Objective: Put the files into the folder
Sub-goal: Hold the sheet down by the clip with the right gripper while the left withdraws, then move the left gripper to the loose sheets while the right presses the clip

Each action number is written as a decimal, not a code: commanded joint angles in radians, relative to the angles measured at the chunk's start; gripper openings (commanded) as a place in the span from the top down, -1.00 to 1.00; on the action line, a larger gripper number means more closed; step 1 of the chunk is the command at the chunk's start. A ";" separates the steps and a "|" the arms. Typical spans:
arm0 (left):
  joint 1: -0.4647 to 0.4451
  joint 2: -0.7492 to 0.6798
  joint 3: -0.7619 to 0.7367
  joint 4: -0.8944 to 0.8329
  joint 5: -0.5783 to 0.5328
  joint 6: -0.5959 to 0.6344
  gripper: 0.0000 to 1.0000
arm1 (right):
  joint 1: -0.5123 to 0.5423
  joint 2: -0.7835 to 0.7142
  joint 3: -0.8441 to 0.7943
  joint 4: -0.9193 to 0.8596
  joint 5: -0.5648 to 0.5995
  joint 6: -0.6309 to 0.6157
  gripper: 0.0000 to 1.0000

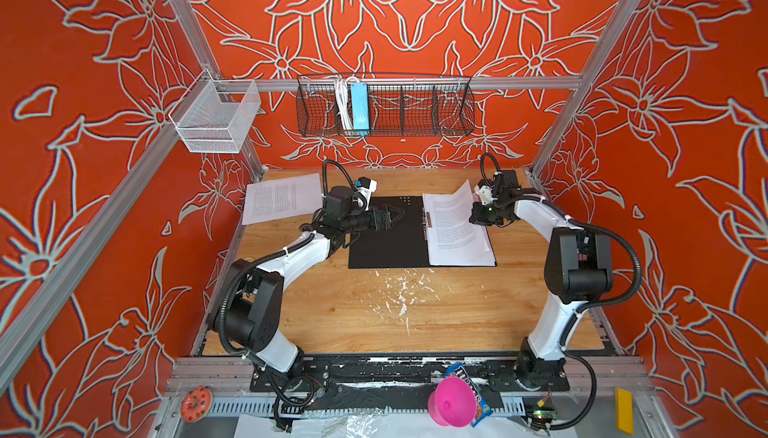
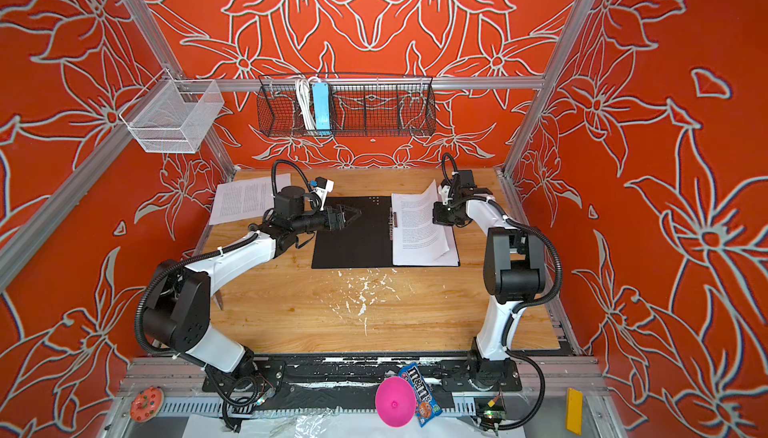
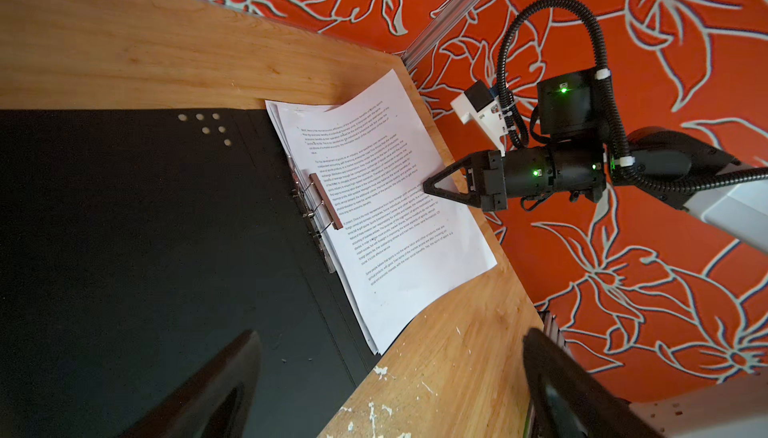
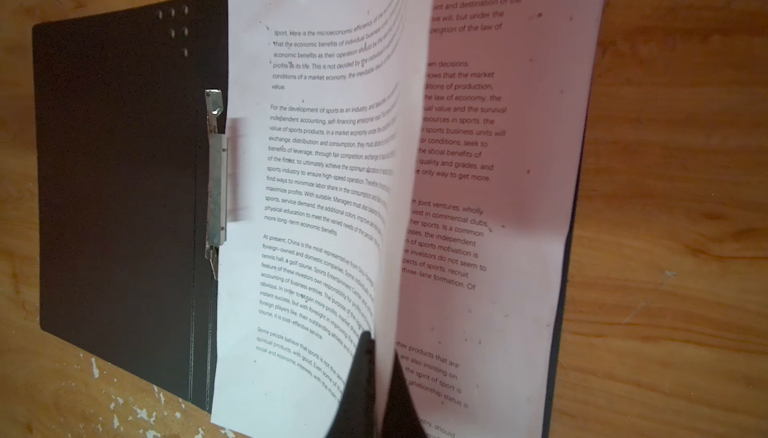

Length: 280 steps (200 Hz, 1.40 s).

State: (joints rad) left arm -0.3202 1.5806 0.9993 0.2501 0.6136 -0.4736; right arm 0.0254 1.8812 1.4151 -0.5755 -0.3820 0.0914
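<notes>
The folder point(image 1: 386, 245) point(image 2: 349, 245) lies open on the wooden table, black inside up, its metal clip point(image 4: 216, 174) point(image 3: 326, 201) at the spine. A stack of files point(image 1: 455, 228) point(image 2: 419, 228) rests on its right half. My right gripper point(image 4: 380, 344) point(image 1: 473, 216) is shut on the outer edge of the top sheet point(image 4: 324, 166), which stands curled up off the sheets beneath point(image 4: 498, 207). My left gripper point(image 3: 390, 336) point(image 1: 395, 213) hovers open and holds nothing over the folder's left half point(image 3: 124, 228). One more printed sheet point(image 1: 278, 199) point(image 2: 245, 201) lies at the back left of the table.
On the back rail hangs a black wire basket holding a light-blue power strip point(image 1: 359, 108), and on the left rail a white mesh basket point(image 1: 216, 120). On the front ledge are a pink cone point(image 1: 453, 400), a candy bag point(image 1: 465, 373), a toy doughnut point(image 1: 196, 402) and a yellow block point(image 1: 623, 409).
</notes>
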 commanded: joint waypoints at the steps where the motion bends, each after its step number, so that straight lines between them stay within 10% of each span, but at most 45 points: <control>1: 0.007 0.011 0.018 0.032 0.023 -0.010 -0.96 | 0.007 0.020 0.032 -0.014 -0.019 -0.042 1.00; 51: 0.009 0.016 0.018 0.034 0.025 -0.014 -0.95 | 0.010 0.027 0.031 -0.012 -0.018 -0.039 1.00; 106: 0.012 0.018 0.016 0.034 0.025 -0.018 -0.95 | 0.010 0.020 0.029 -0.004 0.039 0.008 -0.25; 147: 0.021 0.004 0.010 0.026 0.015 -0.027 -0.95 | 0.010 -0.034 0.041 -0.076 0.329 0.122 -0.54; 181: 0.047 -0.029 -0.003 -0.043 -0.052 -0.060 -0.95 | 0.022 -0.188 -0.067 0.019 0.347 0.184 -0.75; 234: 0.118 -0.181 -0.140 -0.154 -0.230 -0.170 -0.95 | 0.172 -0.338 -0.203 0.132 0.270 0.224 -0.94; 280: 0.186 -0.386 -0.221 -0.381 -0.614 -0.329 -0.95 | 0.288 -0.438 -0.442 0.359 0.176 0.288 -0.96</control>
State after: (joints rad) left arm -0.1677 1.2816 0.8219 -0.0101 0.2298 -0.6891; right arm 0.2745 1.4868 1.0733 -0.3500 -0.1574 0.3210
